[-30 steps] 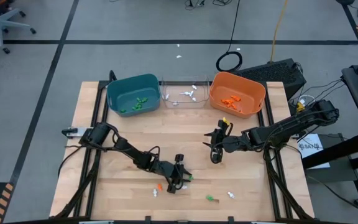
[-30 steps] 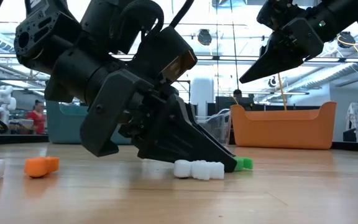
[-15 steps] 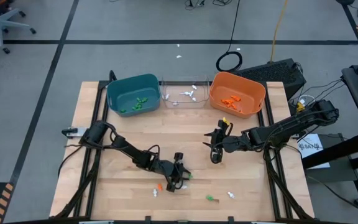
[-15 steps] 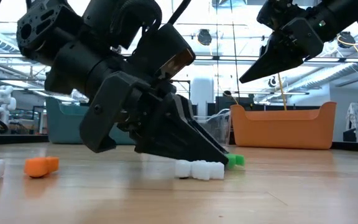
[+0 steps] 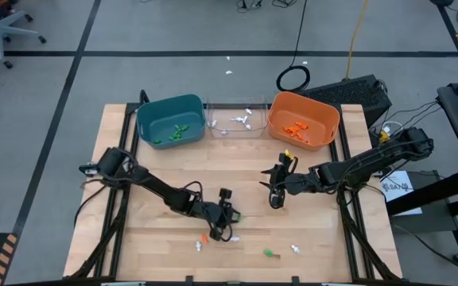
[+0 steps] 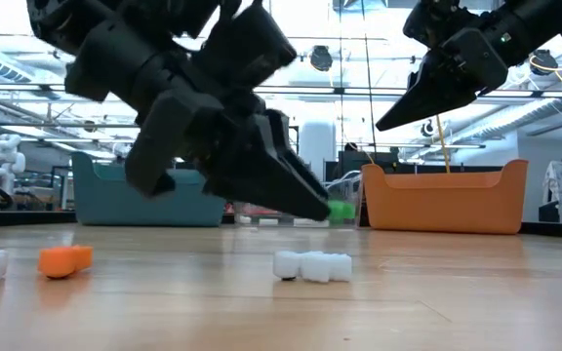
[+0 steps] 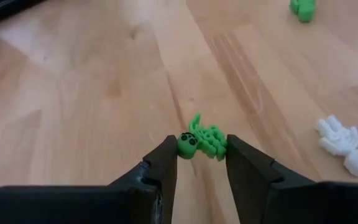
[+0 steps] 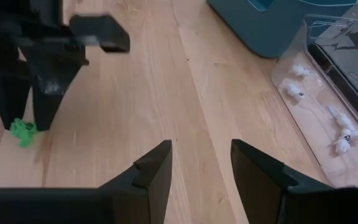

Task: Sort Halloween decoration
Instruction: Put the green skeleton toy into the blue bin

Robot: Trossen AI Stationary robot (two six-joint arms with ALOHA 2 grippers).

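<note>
left tool raised (green skeleton gripped)

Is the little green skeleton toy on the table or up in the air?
Up in the air. The left tool pinches the small green plastic skeleton above the wooden table.

Bright even overhead light; soft shadows under arms; low view backlit, near arm blurred; wrist views soft at edges.

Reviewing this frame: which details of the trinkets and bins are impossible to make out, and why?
- Teal bin: the low view shows only its wall, partly behind the left gripper; its contents are hidden.
- Orange bin: low view, opaque wall hides the contents.
- Trinkets in the clear bin: high view, too small to identify shapes.
- Orange trinket beside the left gripper: high view, too small to identify.
</note>
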